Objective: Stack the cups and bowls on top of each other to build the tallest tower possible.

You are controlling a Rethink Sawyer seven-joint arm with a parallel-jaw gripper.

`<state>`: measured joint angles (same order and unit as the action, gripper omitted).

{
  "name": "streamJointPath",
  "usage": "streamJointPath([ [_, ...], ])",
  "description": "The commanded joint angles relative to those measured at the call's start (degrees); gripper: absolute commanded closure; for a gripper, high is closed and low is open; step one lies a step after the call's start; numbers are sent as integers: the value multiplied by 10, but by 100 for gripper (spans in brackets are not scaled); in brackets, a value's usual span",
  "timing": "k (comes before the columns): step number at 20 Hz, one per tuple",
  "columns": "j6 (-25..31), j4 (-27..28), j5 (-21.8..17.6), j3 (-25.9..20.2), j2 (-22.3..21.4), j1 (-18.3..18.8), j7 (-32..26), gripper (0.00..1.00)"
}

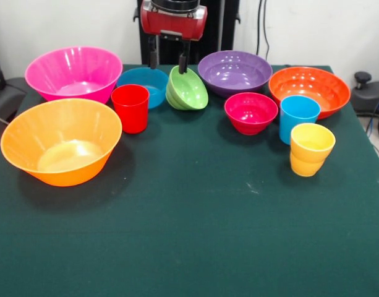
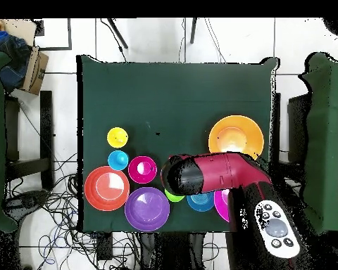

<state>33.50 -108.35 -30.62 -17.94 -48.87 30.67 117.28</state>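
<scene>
My gripper (image 1: 168, 62) hangs open at the table's back edge, its fingers (image 1: 183, 62) spread wide. A small green bowl (image 1: 187, 88) sits tilted on its side, its upper rim below the fingers, beside the small blue bowl (image 1: 143, 85). Nearby are the large pink bowl (image 1: 73, 73), yellow-orange bowl (image 1: 60, 141), purple bowl (image 1: 234, 72), orange bowl (image 1: 309, 91) and crimson-pink bowl (image 1: 251, 112). The red cup (image 1: 130, 108), sky-blue cup (image 1: 298, 117) and yellow cup (image 1: 311, 149) stand upright and apart. Overhead, the arm (image 2: 200, 174) hides the gripper and most of the green bowl (image 2: 174, 196).
All pieces sit on the green tablecloth (image 1: 195, 235), crowded toward the robot's side. Beside the table lie cables on the floor (image 2: 52, 204) and a cardboard box (image 2: 34, 70). Overhead, the arm also covers part of the pink bowl (image 2: 222, 204).
</scene>
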Motion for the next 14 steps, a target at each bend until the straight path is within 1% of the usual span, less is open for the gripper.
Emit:
streamJointPath([
  [1,-9,1,-7,-2,24,-20,16,0],
  [5,-3,-3,-2,-5,21,-21,14,0],
  [8,13,-7,2,-1,5,-30,19,0],
  [14,-11,-25,11,-2,0,-31,34,0],
])
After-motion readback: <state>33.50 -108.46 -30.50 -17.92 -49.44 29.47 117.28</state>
